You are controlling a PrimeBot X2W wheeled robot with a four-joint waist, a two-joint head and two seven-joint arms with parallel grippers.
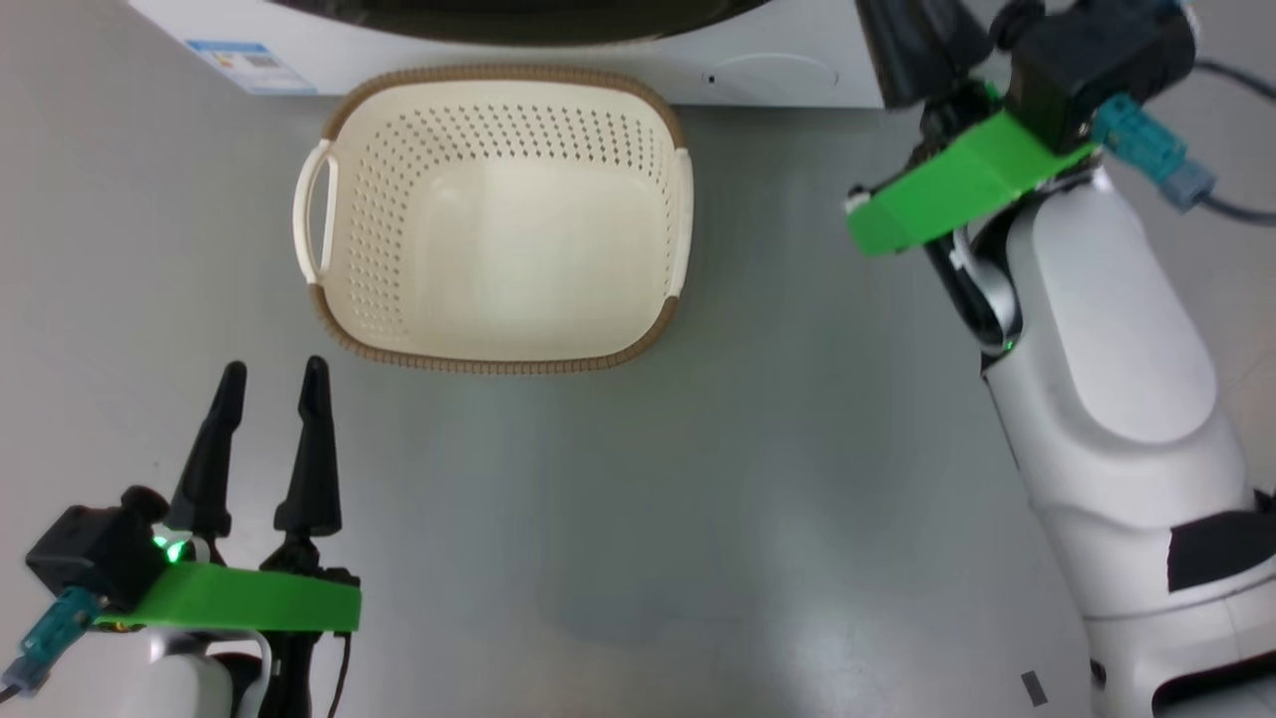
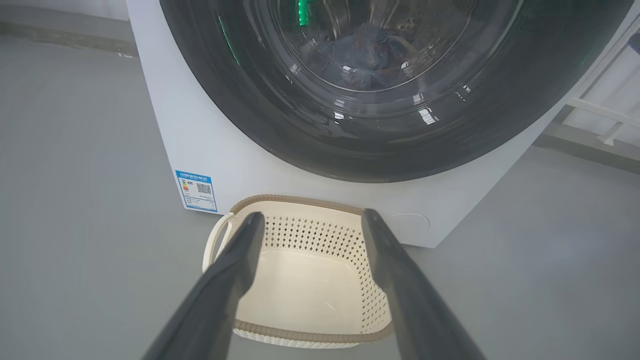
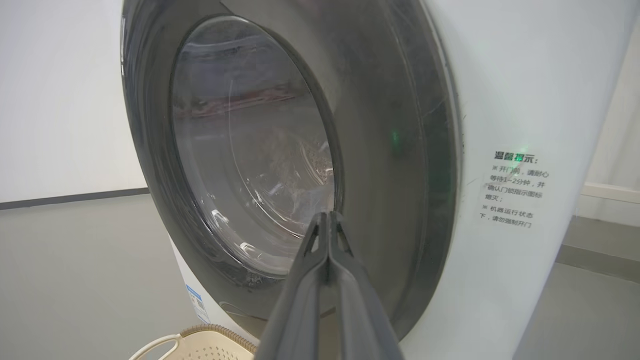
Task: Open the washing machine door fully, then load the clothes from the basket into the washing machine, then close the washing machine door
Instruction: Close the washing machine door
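Left fingers (image 2: 225, 290) spread wide, right fingers (image 3: 300, 290) pinched empty, I judged the washing machine door (image 3: 395, 100), seemingly shut against the washing machine (image 3: 525, 75), stiff, heavy and slippery, best hooked at its rim edge.

The light was even and soft and came from above. In the head view the floor (image 1: 698, 479) shone a little, and the basket (image 1: 379, 229) threw only a weak shadow. Small white highlights and a green glow lay on the door (image 2: 380, 155) glass. The left wrist view bent the machine (image 2: 210, 150) edges. The near fingers (image 3: 305, 310) looked slightly blurred.
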